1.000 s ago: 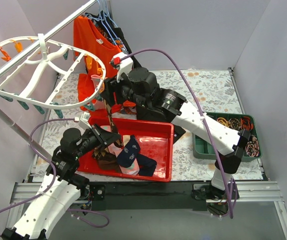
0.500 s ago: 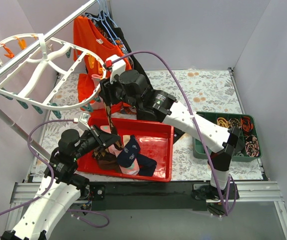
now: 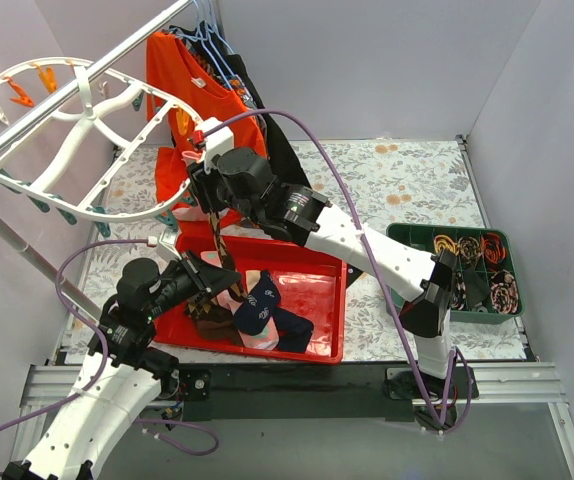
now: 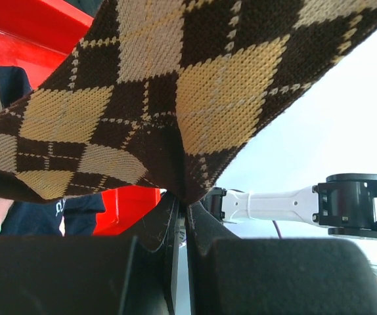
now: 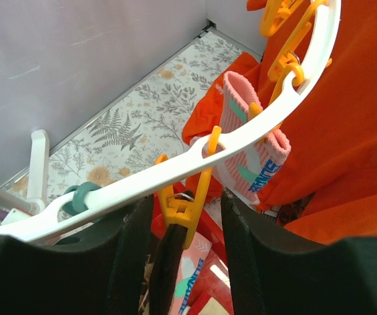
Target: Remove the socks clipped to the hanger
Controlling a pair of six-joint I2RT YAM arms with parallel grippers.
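Below, left gripper (image 4: 183, 209) pinched tight on argyle sock (image 4: 175, 98); right gripper (image 5: 187, 198) parted (moderately) around orange clip (image 5: 182, 215) on hanger (image 5: 123, 191).

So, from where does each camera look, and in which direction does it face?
Top external: above and behind the arm bases, looking down at the table, the white drying frame and the red tray; both arms show.
Left wrist: on the left arm, looking along the left hand, which is shut on the brown argyle sock.
Right wrist: on the right arm, looking along the right hand, open around an orange clip on the frame.
Shared: the top and right wrist views both show the frame and the orange shirt.
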